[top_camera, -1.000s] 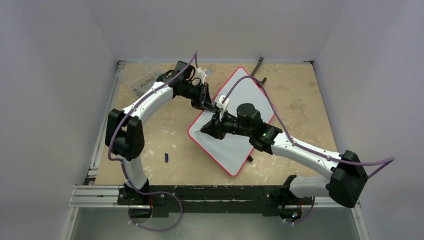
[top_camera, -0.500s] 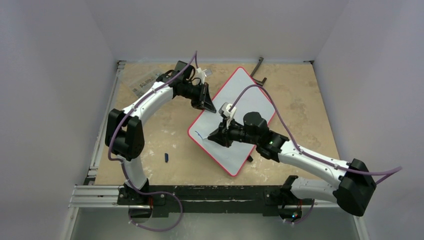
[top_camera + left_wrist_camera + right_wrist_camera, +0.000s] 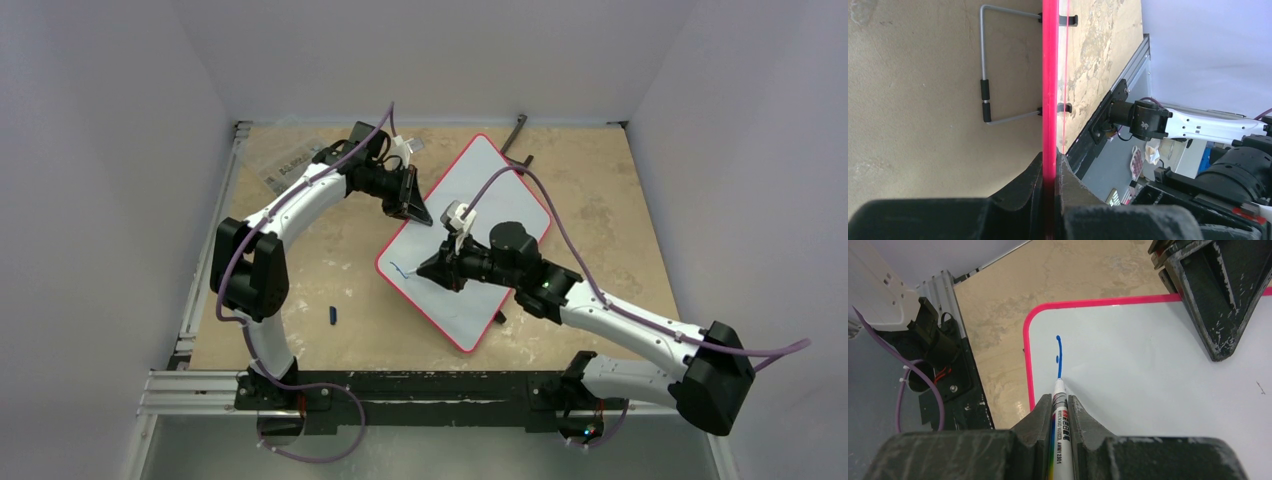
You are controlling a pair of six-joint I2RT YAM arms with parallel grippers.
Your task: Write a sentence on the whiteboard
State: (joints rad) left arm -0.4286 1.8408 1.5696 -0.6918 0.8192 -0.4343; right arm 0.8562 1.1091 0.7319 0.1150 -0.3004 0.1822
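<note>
Blue ink has begun to show on the whiteboard (image 3: pixel 485 180): a short blue stroke (image 3: pixel 1059 357) with a small dot beside it, just inside the board's rounded corner that points toward the table's left edge. A second ago that corner was in view just beside the right gripper and no ink showed; half a second ago the mark was already there, and it looks much the same now.

The whiteboard is propped up slantwise off the table (image 3: pixel 330 250), around the middle, one corner aimed at the far edge. It has not shifted across the three moments.

The right gripper (image 3: pixel 1059 400) is clenched on a marker (image 3: pixel 1060 430) (white barrel, small black print), whose tip touches the board at the near end of the stroke. Compared with a second ago this gripper sits farther toward the table's near edge, and its forearm has swung nearer the right edge.

The left gripper (image 3: pixel 1049 160) grasps the board's red rim (image 3: pixel 1050 75), the jaws pressed on either side of it, along the edge facing the table's far-left corner. That arm is where it was before.

A small dark blue object (image 3: pixel 333 315) lies on the table toward the near-left corner, and a clear plastic packet (image 3: pixel 275 165) lies by the far-left corner.
</note>
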